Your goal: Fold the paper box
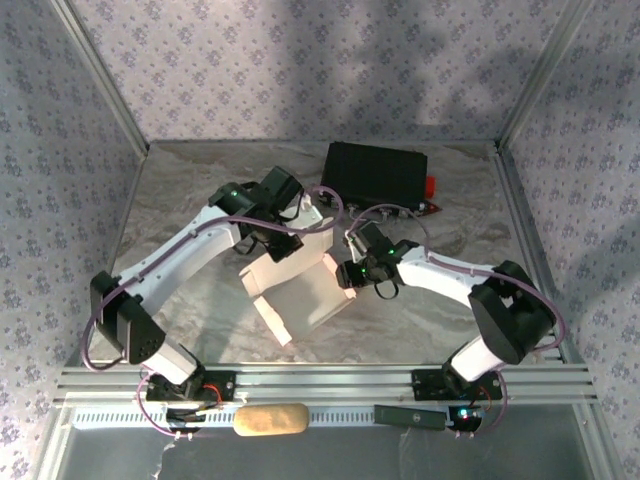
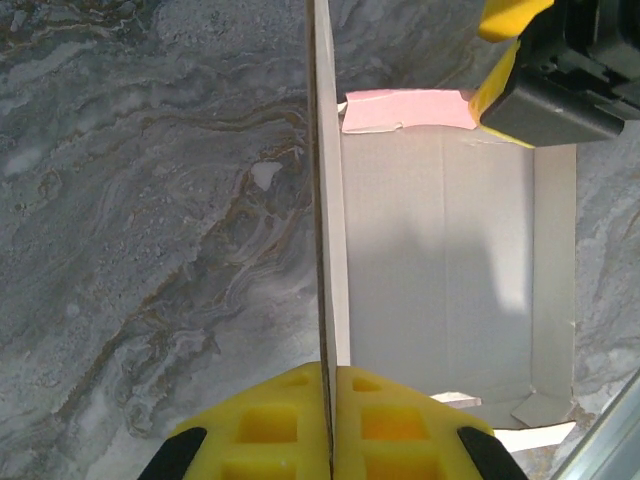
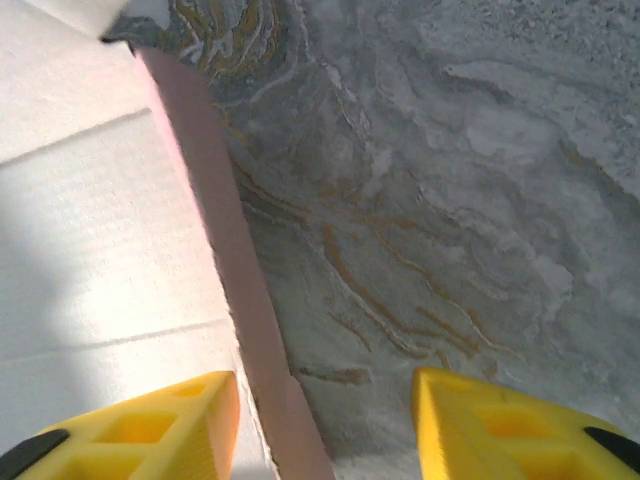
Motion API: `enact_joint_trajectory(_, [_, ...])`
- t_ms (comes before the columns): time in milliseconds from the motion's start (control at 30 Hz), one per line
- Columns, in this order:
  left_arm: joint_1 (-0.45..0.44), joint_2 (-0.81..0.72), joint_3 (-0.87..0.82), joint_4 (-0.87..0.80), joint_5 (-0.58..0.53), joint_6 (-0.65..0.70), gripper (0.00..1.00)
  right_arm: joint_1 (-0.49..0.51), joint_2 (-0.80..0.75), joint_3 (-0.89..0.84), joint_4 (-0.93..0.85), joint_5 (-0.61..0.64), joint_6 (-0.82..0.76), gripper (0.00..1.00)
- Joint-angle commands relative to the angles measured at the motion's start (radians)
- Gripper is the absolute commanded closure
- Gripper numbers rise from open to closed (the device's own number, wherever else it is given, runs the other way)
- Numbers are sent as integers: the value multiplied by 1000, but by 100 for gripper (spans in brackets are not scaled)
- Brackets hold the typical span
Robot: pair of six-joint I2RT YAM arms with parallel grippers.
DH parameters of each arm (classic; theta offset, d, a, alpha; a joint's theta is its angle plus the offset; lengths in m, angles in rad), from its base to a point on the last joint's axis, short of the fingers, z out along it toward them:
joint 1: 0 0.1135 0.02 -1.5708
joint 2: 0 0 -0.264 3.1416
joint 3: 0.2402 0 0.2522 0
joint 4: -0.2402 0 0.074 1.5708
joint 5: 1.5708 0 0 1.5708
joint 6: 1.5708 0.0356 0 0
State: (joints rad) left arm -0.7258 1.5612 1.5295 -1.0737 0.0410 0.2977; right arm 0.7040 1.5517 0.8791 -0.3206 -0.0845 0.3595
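Observation:
The paper box (image 1: 298, 291), pink outside and white inside, lies part-folded in the middle of the marble table. My left gripper (image 1: 283, 243) is shut on its upright far wall (image 2: 326, 220), which runs edge-on between the yellow fingers (image 2: 262, 425). The white floor of the box (image 2: 440, 270) lies to the right of that wall. My right gripper (image 1: 346, 270) is open at the box's right wall (image 3: 230, 260), its yellow fingers (image 3: 150, 430) straddling the pink edge, one inside the box and one (image 3: 500, 425) over bare table.
A black case (image 1: 376, 172) with a red tab stands at the back of the table. A tan oblong object (image 1: 270, 419) and a dark bar (image 1: 410, 416) lie on the front rail. Patterned walls and metal posts enclose the table.

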Motion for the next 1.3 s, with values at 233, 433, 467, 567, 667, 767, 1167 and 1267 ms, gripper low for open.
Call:
enact_joint_trajectory(233, [16, 40, 54, 9, 58, 56, 100, 61, 123, 74, -26, 179, -27, 59])
enact_joint_trajectory(433, [34, 74, 67, 12, 60, 61, 100, 72, 146, 76, -24, 194, -18, 65])
enact_joint_trajectory(467, [37, 78, 67, 15, 63, 61, 100, 76, 153, 80, -25, 198, -17, 67])
enact_joint_trajectory(567, [40, 85, 59, 28, 68, 64, 100, 88, 179, 100, -50, 232, -13, 71])
enact_joint_trajectory(667, [41, 88, 58, 36, 71, 61, 100, 109, 203, 124, -90, 294, -8, 75])
enact_joint_trajectory(767, [43, 88, 60, 44, 70, 60, 100, 126, 226, 150, -148, 361, 9, 79])
enact_joint_trajectory(1167, [50, 100, 61, 70, 64, 57, 100, 247, 349, 301, -384, 622, 70, 99])
enact_joint_trajectory(1267, [55, 99, 60, 79, 67, 50, 100, 264, 377, 345, -436, 665, 94, 100])
